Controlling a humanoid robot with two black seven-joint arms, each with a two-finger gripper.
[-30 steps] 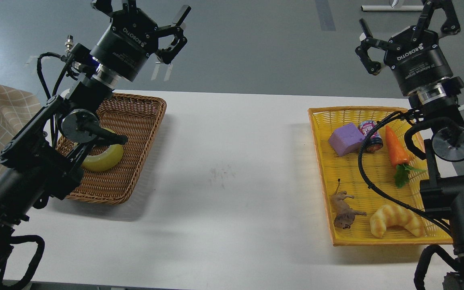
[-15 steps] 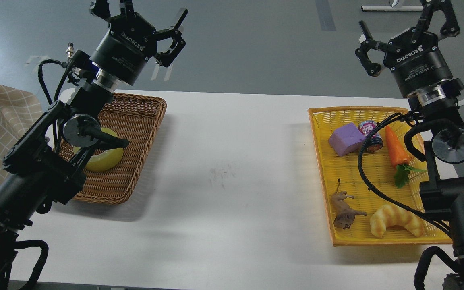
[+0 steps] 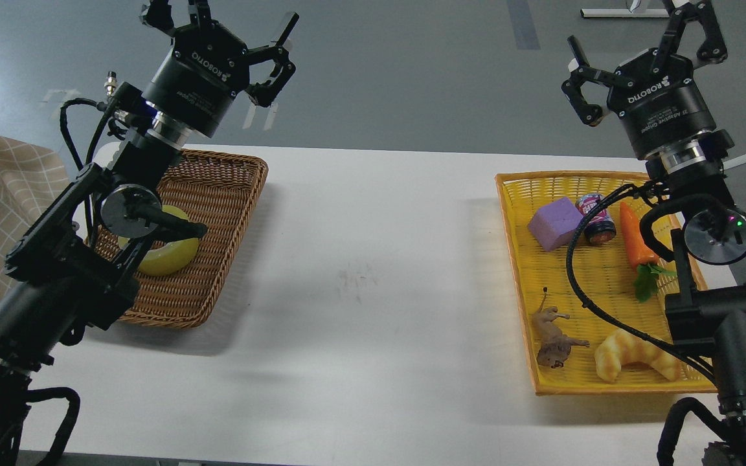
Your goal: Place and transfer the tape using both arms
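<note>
Nearest, below and well apart from the right pincer (image 3: 638, 35), the yellow basket (image 3: 520, 272) on the white desk (image 3: 373, 272) holds a bread toy (image 3: 635, 355), animal figure (image 3: 554, 336), carrot (image 3: 634, 236), small jar (image 3: 596, 217) and purple block (image 3: 555, 223). The tape (image 3: 164, 255) lies in the brown wicker basket (image 3: 217, 213), below the left pincer (image 3: 217, 29) and partly hidden by that arm. Farthest, both pincers are raised above the desk's far edge, released, fingers spread, grasping nothing.
</note>
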